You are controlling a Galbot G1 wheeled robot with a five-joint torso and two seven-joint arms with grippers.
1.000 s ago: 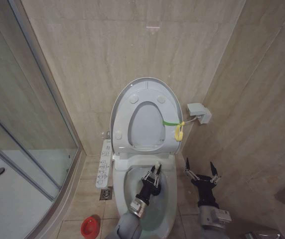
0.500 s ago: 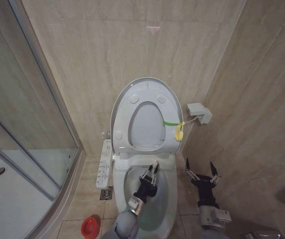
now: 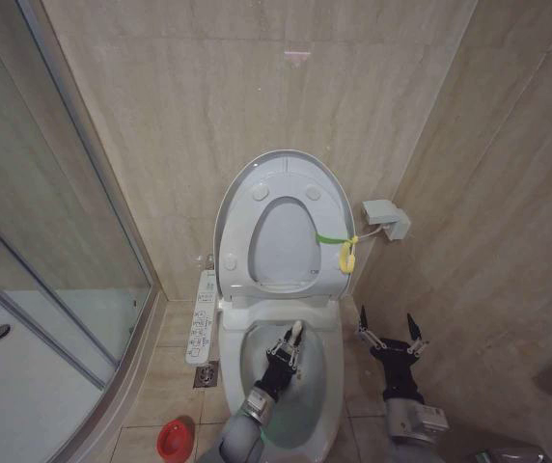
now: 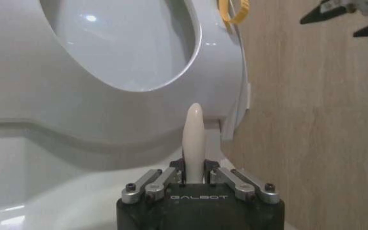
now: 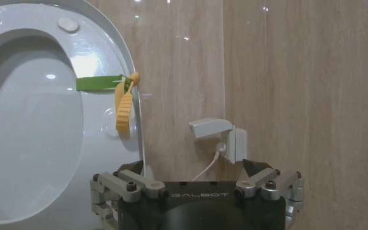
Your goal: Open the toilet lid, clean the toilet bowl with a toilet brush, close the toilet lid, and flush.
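The toilet lid [image 3: 281, 241] stands raised against the wall, the seat ring [image 3: 286, 181] up in front of it and a yellow-green tag [image 3: 346, 253] at its side edge. Below, the toilet bowl [image 3: 326, 371] lies uncovered. My left gripper [image 3: 289, 347] hangs over the bowl, shut on the toilet brush's pale handle [image 4: 192, 136], whose tip points toward the raised seat. The brush head is hidden under the gripper. Over the floor right of the bowl my right gripper [image 3: 390, 333] is open and holds nothing. The right wrist view faces the tag [image 5: 124, 105] and lid [image 5: 24, 139].
A red brush holder [image 3: 171, 441] sits on the floor left of the bowl. The button panel [image 3: 202, 313] runs along the bowl's left side. A glass shower enclosure [image 3: 54, 241] fills the left. A small white wall box [image 3: 384, 219] with a cable is right of the lid.
My left gripper with the brush handle has moved down a little at the bowl. The right arm has stayed put.
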